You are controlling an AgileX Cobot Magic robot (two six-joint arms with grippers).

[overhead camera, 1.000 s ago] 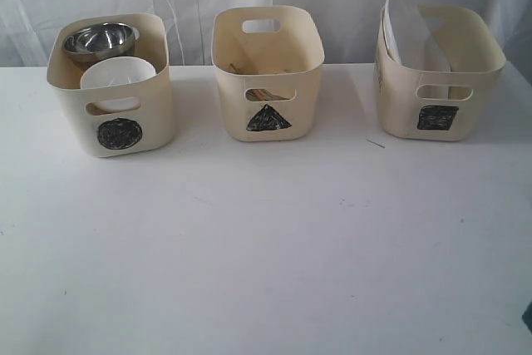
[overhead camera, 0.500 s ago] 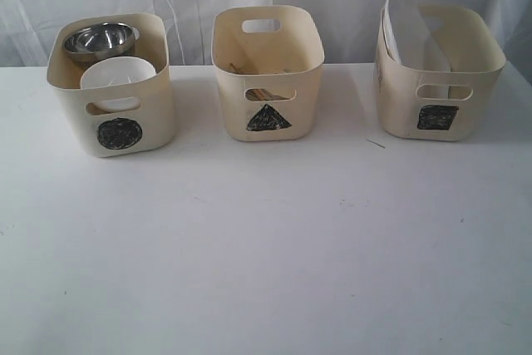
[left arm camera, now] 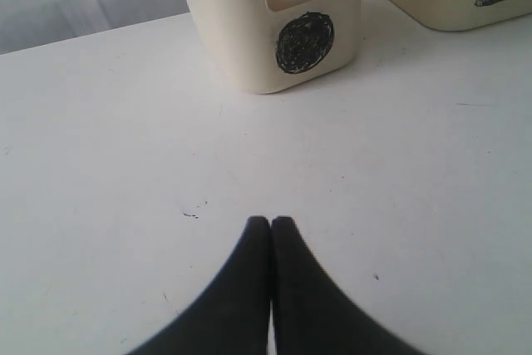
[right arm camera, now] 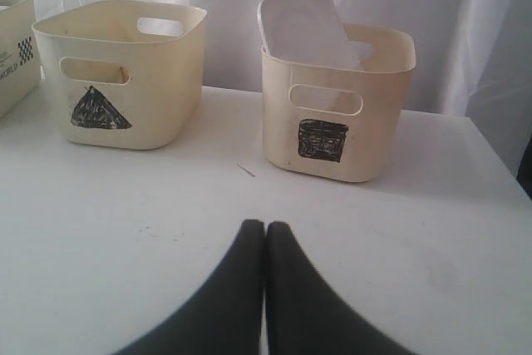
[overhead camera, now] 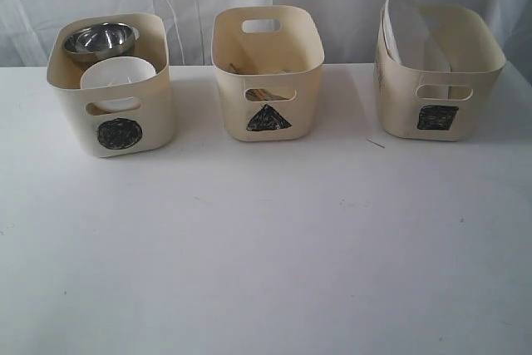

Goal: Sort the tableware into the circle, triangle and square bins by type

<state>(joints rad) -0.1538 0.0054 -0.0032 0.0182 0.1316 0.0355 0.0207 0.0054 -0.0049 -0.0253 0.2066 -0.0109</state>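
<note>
Three cream bins stand in a row at the back of the white table. The circle bin (overhead camera: 112,89) on the left holds the steel bowl (overhead camera: 100,39) and the small white bowl (overhead camera: 119,75). Wooden chopsticks (overhead camera: 263,94) show through the handle slot of the triangle bin (overhead camera: 266,72) in the middle; its other contents are hidden. The large white plate (overhead camera: 407,27) leans upright in the square bin (overhead camera: 438,72) on the right. Mugs, spoon, fork and knife are out of sight. My left gripper (left arm camera: 271,222) is shut and empty, short of the circle bin (left arm camera: 274,22). My right gripper (right arm camera: 265,225) is shut and empty, short of the square bin (right arm camera: 332,106).
A white curtain hangs behind the bins. A thin sliver (overhead camera: 376,143) lies on the table (overhead camera: 266,247) between the triangle and square bins. Neither arm shows in the exterior view.
A dark shape at the lower right edge of the exterior view one second ago is gone. Bins and contents have not moved.
</note>
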